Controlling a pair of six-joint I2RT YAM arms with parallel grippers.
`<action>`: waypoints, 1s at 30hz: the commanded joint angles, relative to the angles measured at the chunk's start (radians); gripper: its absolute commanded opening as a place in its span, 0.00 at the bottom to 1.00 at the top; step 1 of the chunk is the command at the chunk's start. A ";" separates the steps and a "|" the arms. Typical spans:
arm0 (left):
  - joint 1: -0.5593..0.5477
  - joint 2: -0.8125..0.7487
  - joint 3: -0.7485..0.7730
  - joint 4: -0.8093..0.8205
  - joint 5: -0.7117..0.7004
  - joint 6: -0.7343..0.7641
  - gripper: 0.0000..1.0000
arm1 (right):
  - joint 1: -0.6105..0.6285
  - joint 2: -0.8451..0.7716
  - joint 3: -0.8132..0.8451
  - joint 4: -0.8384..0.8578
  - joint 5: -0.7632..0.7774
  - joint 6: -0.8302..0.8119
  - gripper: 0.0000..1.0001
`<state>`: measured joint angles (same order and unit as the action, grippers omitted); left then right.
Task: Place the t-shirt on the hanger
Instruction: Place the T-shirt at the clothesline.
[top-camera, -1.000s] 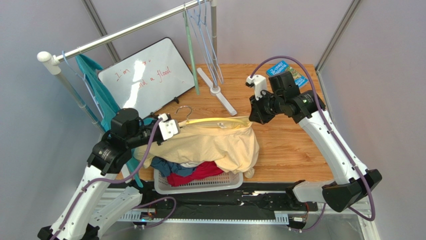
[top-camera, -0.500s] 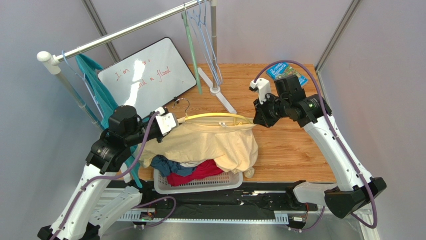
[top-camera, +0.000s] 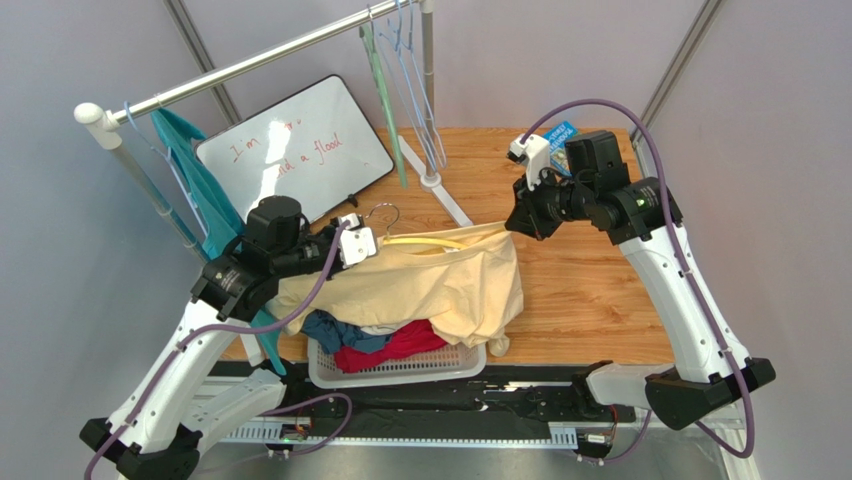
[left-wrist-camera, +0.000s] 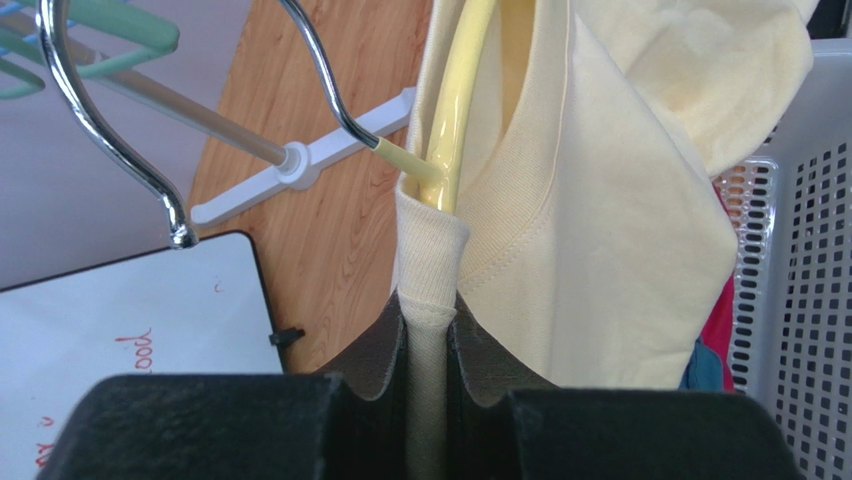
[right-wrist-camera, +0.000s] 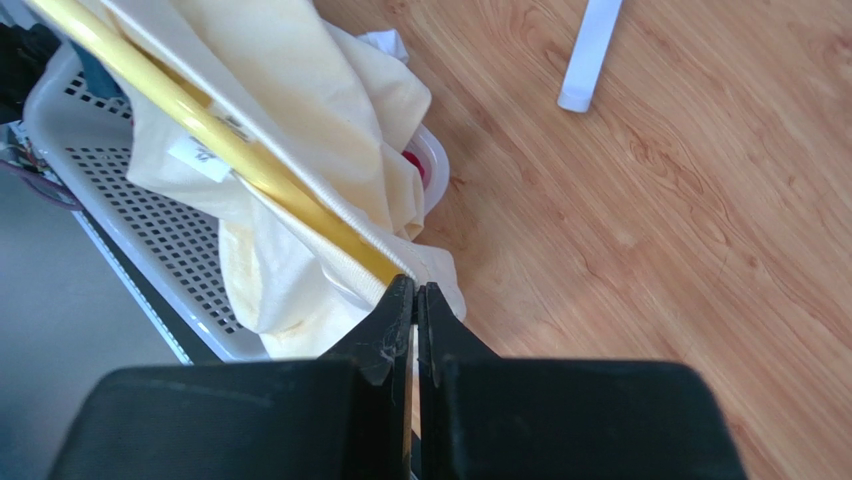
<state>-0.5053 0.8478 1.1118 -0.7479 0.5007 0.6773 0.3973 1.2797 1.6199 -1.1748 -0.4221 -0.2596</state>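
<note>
Item: t-shirt (top-camera: 430, 285), cream-yellow, draped from the hanger (top-camera: 430, 240) and held in the air above the basket (top-camera: 400, 368) at the near edge of the table (top-camera: 590, 300), its lower folds sagging onto the basket's contents. Hanger: yellow, long axis running left to right between your arms. Its hook (top-camera: 382, 212) stood by the left gripper (top-camera: 372, 243), and one bare arm stretched from there to the right gripper (top-camera: 512, 222). The other arm was hidden under cloth. Left gripper: clenched on the ribbed neck of the t-shirt, just below the hook's root. Right gripper: jaws pressed together at the hanger's far tip, apparently pinching a thin edge of the t-shirt there. Relation that counted: the bare arm lay lengthwise between your grippers, and the right one was the nearer to its tip. That exposed arm suggested the shoulder on that side was not yet seated, so you would likely have had to draw the cloth outward along the axis and over the tip. Views: the top camera gave you the whole span and the sag. Only the left wrist showed the neck fold nipped between the pads (left-wrist-camera: 375, 350). The right wrist showed the white label (right-wrist-camera: 198, 155) lying beside the hanger, and the arm ending right at the fingertips.
</note>
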 joint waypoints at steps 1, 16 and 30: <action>-0.039 0.039 0.106 0.062 -0.001 0.024 0.00 | 0.050 -0.006 0.070 -0.023 -0.063 -0.007 0.00; -0.090 0.001 0.077 0.254 0.142 -0.105 0.00 | 0.261 0.061 0.291 -0.028 -0.121 -0.075 0.00; -0.090 -0.006 0.031 0.406 0.128 -0.274 0.00 | 0.331 0.069 0.336 -0.088 -0.138 -0.199 0.71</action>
<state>-0.5896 0.8642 1.1481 -0.4759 0.6125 0.4728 0.7254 1.3724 1.9587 -1.2640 -0.5838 -0.4068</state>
